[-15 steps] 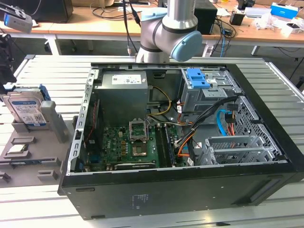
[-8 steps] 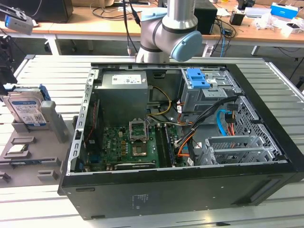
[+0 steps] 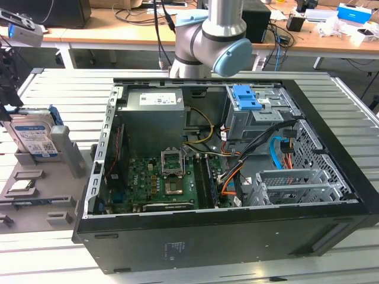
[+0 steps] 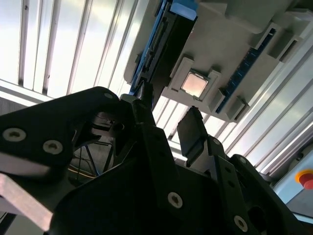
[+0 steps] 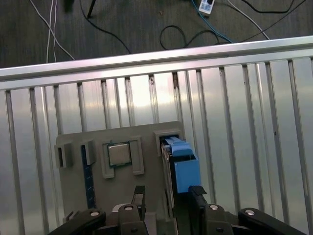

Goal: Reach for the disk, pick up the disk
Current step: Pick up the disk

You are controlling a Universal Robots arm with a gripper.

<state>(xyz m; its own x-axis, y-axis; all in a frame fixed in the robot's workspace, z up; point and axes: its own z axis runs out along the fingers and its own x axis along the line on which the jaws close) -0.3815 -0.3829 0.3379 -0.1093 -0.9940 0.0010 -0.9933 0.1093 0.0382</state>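
The disk (image 3: 31, 139) is seen standing on edge in a slot of the grey slotted stand (image 3: 65, 154), at the exterior view's left, beside the open computer case (image 3: 225, 236). The gripper (image 5: 167, 196) is positioned just above it, jaws spread wide, with nothing gripped. The disk's blue carrier rail (image 5: 185, 169) is seen beneath the fingers (image 4: 190, 129).
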